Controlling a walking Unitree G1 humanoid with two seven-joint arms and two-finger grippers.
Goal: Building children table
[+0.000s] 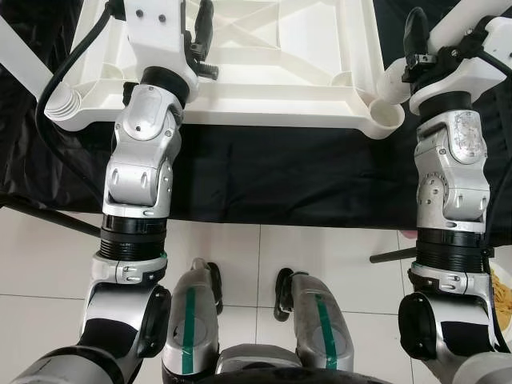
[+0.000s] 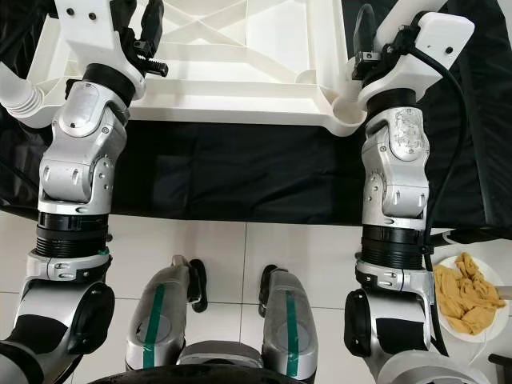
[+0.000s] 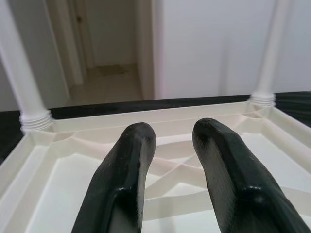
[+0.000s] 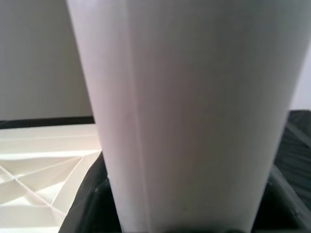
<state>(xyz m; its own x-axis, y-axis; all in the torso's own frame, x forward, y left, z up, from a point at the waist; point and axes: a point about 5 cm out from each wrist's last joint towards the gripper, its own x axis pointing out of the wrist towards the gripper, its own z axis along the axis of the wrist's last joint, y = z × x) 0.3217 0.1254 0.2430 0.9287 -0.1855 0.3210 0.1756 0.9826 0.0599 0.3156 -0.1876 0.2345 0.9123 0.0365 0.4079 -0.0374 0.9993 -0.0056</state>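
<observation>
Standing on white floor tiles [image 1: 320, 256], facing a black cloth [image 1: 272, 172] spread at 12 o'clock. Resting on that cloth: an inverted white plastic tabletop [image 1: 264, 56], ribbed underside up, diagonal braces crossing at centre. Showing a hallway [image 3: 109, 53] and white wall [image 3: 214, 43] beyond in the left wrist view. Sitting at 4 o'clock on the tiles: a white plate [image 2: 500, 292] holding a yellow-brown cloth [image 2: 464, 298].

Left gripper [image 3: 172, 145] hovering over the tabletop's underside at 11 o'clock, fingers [image 3: 126, 179] parted by a narrow gap, holding nothing.

Right gripper [image 2: 366, 44] reaching at 1 o'clock, fingers clamped around a white table leg [image 4: 189, 111]; leg just off the tabletop's near-right corner socket [image 1: 390, 114].

Standing upright in far corner sockets: two further legs, one [image 3: 22, 73] and another [image 3: 269, 53], both with ribbed collars at the base. Projecting from the near-left corner at 10 o'clock: another ribbed white leg end [image 1: 58, 106].
</observation>
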